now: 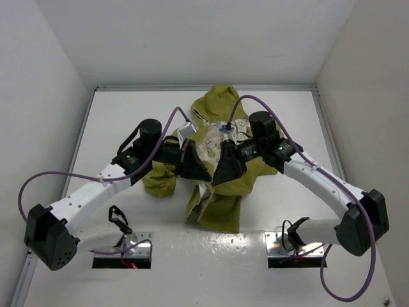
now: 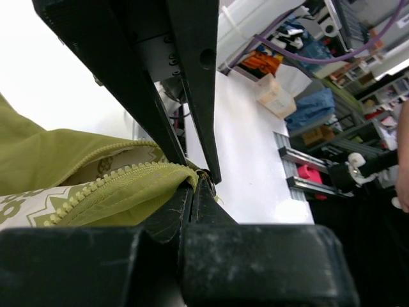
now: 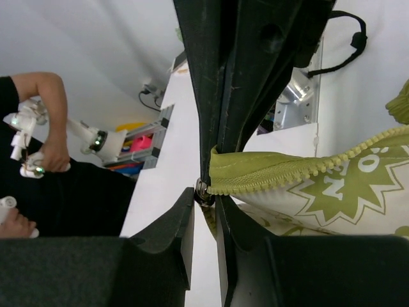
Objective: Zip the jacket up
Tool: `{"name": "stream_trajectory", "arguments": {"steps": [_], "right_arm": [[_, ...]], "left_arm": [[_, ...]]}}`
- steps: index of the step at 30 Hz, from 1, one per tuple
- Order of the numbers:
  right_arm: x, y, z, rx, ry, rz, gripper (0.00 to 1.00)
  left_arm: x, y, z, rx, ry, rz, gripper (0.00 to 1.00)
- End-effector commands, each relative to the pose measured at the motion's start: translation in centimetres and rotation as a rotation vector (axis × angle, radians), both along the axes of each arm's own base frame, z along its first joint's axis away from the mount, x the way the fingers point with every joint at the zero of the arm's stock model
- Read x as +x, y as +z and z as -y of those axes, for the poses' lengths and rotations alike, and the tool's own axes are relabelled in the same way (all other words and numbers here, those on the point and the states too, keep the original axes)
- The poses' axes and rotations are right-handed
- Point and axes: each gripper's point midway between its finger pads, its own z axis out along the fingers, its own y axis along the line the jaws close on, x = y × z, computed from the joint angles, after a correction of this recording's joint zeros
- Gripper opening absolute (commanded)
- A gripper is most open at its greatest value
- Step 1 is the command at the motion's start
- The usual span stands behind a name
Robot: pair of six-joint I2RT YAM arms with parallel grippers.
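The olive-green jacket (image 1: 220, 206) lies bunched at the middle of the white table (image 1: 121, 121), hood towards the back, with the cream printed lining showing along its open front. My two grippers meet over that opening. The left gripper (image 1: 195, 164) (image 2: 193, 181) is shut on the jacket's zipper edge (image 2: 160, 171), and the line of teeth (image 2: 96, 192) runs off to the left. In the right wrist view the right gripper (image 1: 223, 165) (image 3: 206, 192) pinches the small metal zipper slider (image 3: 202, 189) at the end of the other row of teeth (image 3: 307, 171). The lower front is in plain view below the grippers.
White walls close in the table at the back and on both sides. Purple cables (image 1: 192, 114) loop over the arms. Two metal mount plates (image 1: 137, 244) sit at the near edge. A person's arm (image 3: 48, 96) and shelves show beyond the table.
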Motion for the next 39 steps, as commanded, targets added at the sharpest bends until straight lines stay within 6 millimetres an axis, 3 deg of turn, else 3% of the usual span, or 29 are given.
{"name": "stream_trajectory", "arguments": {"steps": [1,8,10,14,19,27,35,36,38,39], "right_arm": [[-2.7,1.8,0.1,0.059,0.148,-0.050,0.19],[-2.8,1.3,-0.1,0.037,0.138,-0.089,0.21],[-2.6,1.6,-0.3,0.039,0.135,-0.087,0.15],[-2.3,1.6,-0.5,0.038,0.133,-0.089,0.14],[-1.8,1.5,-0.9,0.030,0.109,-0.094,0.20],[-1.7,1.7,-0.9,0.051,0.119,-0.073,0.02],[-1.5,1.6,-1.2,0.051,0.109,-0.071,0.00],[-1.3,1.6,-1.1,0.053,0.100,-0.064,0.00],[-0.8,1.1,-1.2,0.042,0.068,-0.072,0.00],[-0.1,1.1,-1.1,0.040,0.042,-0.071,0.00]], "left_arm": [[4.8,2.2,0.2,-0.034,0.237,0.187,0.00],[6.1,2.2,-0.4,-0.011,0.333,0.231,0.00],[6.1,1.8,-0.3,0.005,0.333,0.248,0.00],[5.5,1.4,-0.2,0.018,0.316,0.283,0.00],[4.4,1.3,0.0,0.028,0.286,0.316,0.00],[4.9,1.2,-0.1,0.044,0.314,0.330,0.00],[4.9,0.7,-0.4,0.062,0.322,0.329,0.01],[4.7,1.0,-0.5,0.054,0.324,0.326,0.25],[5.1,2.5,-1.5,0.019,0.392,0.309,0.61],[5.7,1.9,-1.8,0.029,0.416,0.305,0.67]]}}
